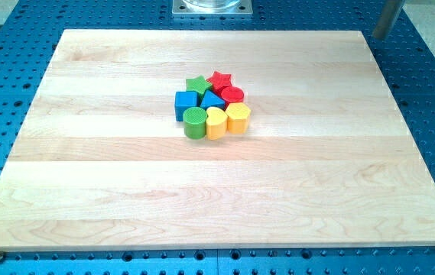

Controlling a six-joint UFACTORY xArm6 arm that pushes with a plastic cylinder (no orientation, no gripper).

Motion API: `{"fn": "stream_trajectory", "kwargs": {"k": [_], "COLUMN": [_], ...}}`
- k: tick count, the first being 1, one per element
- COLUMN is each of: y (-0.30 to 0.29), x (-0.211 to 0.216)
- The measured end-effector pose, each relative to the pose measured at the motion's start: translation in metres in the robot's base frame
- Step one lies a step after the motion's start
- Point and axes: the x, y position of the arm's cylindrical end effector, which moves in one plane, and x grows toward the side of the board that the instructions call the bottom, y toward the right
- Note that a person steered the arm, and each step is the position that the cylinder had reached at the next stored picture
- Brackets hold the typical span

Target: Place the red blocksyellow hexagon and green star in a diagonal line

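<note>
- Only a short grey length of the arm shows, slanting at the upper right corner of the frame.
- My tip is in sight, over the blue strip just off the board's back right corner.

The pale wooden surface carries one tight cluster just above the frame's centre: red star, green star, red cylinder, blue cube, blue triangle, green cylinder, yellow heart, yellow hexagon.

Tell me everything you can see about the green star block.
The green star-shaped block is a small, solid-looking, matte piece lying flat with its star face up. It sits at the top left of the tight cluster near the middle of the pale wooden board. It is pressed against the red star block on its right, the blue cube below it and the blue triangular block at lower right. My tip is in view at the upper right, by the board's back right corner.
</note>
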Motion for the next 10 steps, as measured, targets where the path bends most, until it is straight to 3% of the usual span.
{"fn": "stream_trajectory", "kwargs": {"k": [1, 3, 5, 8, 9, 10], "y": [0.000, -0.062, -0.064, -0.064, -0.064, -0.123], "x": [0.000, 0.001, 0.050, 0.047, 0.069, 0.110]}}
